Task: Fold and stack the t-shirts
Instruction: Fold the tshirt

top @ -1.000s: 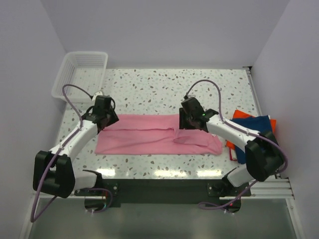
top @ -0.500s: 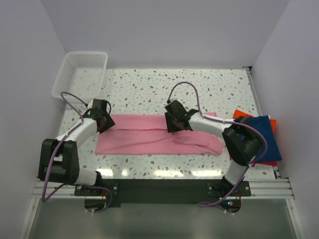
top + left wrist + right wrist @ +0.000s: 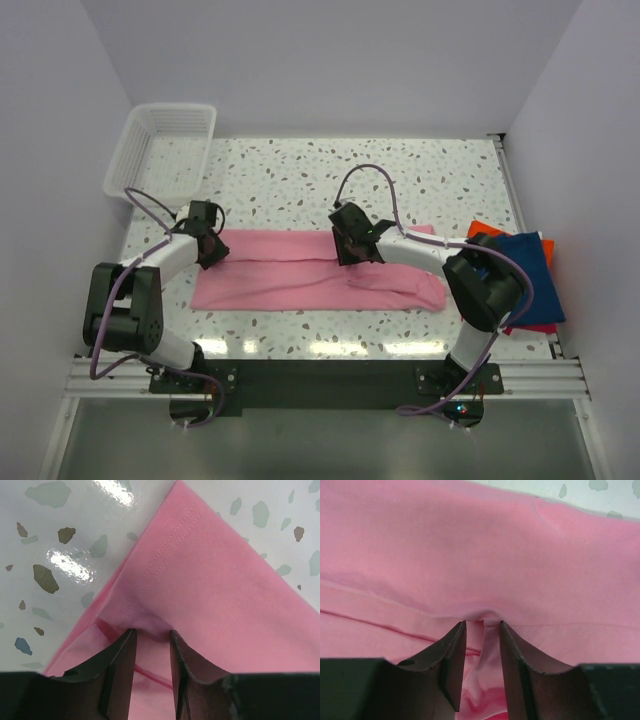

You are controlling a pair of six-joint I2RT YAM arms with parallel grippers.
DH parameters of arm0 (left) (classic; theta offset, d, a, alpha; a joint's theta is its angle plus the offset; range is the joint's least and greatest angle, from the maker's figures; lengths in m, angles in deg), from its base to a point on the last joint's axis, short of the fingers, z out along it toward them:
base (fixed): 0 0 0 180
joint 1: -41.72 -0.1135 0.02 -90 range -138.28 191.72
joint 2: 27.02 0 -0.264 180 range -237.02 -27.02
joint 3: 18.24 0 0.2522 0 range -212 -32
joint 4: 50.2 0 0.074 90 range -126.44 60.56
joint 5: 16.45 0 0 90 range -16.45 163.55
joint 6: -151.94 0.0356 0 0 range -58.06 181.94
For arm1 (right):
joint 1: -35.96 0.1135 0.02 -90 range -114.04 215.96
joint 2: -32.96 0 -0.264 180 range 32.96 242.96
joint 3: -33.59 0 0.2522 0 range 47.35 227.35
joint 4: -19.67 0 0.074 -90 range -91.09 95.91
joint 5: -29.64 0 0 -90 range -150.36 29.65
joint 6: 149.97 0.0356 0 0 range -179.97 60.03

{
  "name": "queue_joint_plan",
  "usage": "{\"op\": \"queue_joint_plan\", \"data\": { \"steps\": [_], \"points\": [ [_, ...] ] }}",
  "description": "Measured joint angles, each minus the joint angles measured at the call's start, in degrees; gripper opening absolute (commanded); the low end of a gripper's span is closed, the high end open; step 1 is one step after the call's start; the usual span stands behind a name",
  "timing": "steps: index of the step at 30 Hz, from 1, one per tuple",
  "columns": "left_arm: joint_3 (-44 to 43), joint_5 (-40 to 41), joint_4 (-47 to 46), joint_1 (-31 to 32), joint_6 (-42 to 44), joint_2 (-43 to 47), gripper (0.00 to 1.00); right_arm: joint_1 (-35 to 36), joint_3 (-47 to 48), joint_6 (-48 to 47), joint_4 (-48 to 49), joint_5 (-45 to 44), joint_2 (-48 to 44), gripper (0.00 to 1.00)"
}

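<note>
A light pink t-shirt (image 3: 290, 275) lies folded into a long band across the table's near middle. My left gripper (image 3: 208, 250) is at the left end of its upper flap's near edge, its jaws nearly together with pink cloth between the tips (image 3: 152, 632). My right gripper (image 3: 350, 250) is at the flap's near edge, near the band's middle, also closing on a pink fold (image 3: 482, 624). A navy blue folded t-shirt (image 3: 525, 270) lies on an orange-red one (image 3: 481, 230) at the right edge.
A white mesh basket (image 3: 165, 145) stands at the far left corner. Speckled tabletop (image 3: 400, 180) shows beyond the shirt. Side walls close in left and right.
My right gripper has moved left along the near edge of the pink shirt's upper flap to its middle. My left gripper has shifted slightly toward the near side. Both have settled on the cloth.
</note>
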Motion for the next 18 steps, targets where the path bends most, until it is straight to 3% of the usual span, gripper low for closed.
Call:
{"op": "queue_joint_plan", "data": {
  "steps": [10, 18],
  "points": [
    [-0.68, 1.73, 0.02, 0.0, -0.11, 0.0, 0.03, 0.0, 0.0, -0.59, 0.02, -0.46, 0.0, 0.05],
    [-0.74, 2.34, 0.07, -0.04, 0.02, 0.22, 0.0, 0.0, -0.31, -0.39, 0.04, -0.59, -0.02, 0.0]
  ]
}}
